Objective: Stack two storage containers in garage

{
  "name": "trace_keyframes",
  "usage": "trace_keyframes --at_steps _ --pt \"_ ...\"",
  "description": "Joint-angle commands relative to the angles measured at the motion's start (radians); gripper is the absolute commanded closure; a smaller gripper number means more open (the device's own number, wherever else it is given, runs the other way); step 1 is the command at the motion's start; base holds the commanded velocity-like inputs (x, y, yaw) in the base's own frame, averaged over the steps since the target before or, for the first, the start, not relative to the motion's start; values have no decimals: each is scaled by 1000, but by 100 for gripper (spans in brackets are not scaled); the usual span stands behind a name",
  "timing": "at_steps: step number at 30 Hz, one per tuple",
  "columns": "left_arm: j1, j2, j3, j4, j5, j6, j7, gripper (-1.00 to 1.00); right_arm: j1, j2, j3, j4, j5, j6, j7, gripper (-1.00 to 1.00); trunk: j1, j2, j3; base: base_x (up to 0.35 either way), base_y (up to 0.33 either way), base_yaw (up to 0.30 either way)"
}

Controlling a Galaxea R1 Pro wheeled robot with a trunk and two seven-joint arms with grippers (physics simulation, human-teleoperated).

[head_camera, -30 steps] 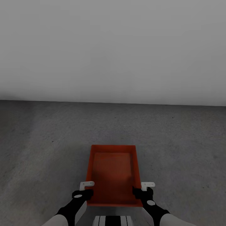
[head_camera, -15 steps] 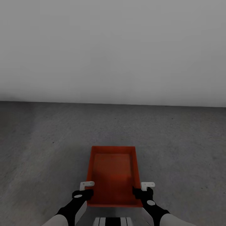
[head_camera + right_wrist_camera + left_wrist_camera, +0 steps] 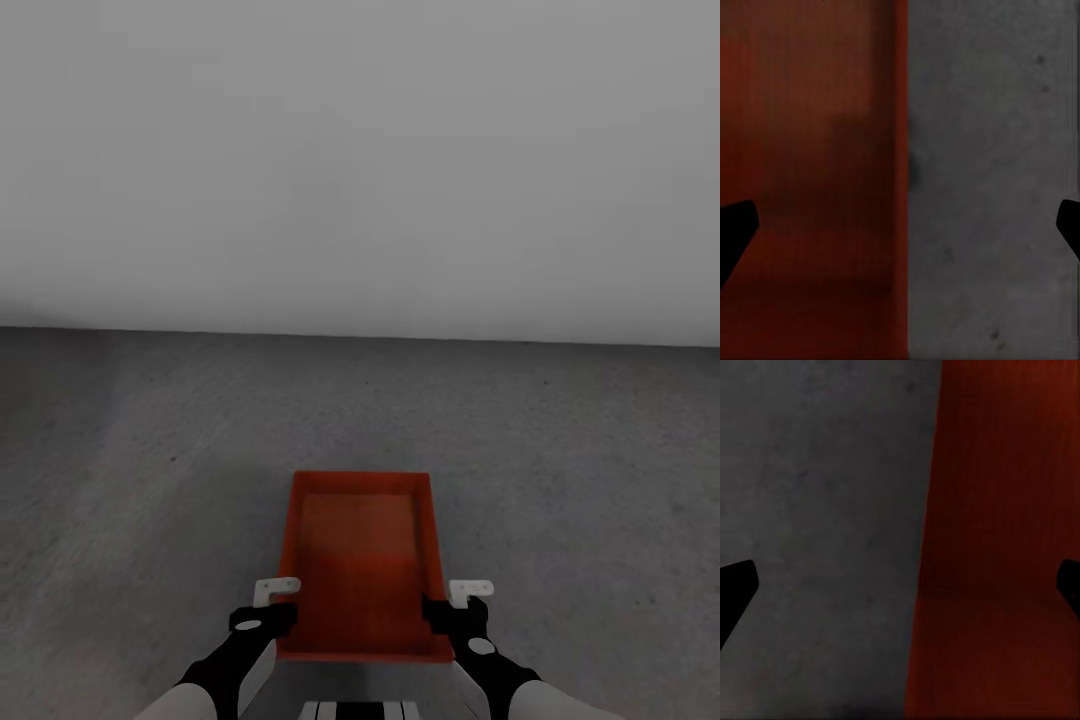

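Straddling the near end of the red bin (image 3: pixel 360 560), the left gripper (image 3: pixel 268 605) at 9 o'clock and right gripper (image 3: pixel 452 603) at 3 each stand wide open astride a side wall, its long axis toward 12 over the concrete floor (image 3: pixel 150 450).

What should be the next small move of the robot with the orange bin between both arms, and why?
Probably rise away from the storage container, already on the floor, with the grippers open. Both the left gripper and the right gripper straddle its long walls, the concrete ahead is bare up to the pale wall, and no second bin is in sight to stack on.
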Motion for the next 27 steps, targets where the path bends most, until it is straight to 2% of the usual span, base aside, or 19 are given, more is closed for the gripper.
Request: trace_keyframes --at_steps 1,27 --pt "0 0 -4 -2 6 6 5 -100 -1 0 7 1 -2 -2 -6 -100 -4 7 3 0 0 0" --pt "0 -1 -2 -1 6 3 4 -100 -1 -3 7 1 13 -2 2 -100 -104 189 84 0 0 0"
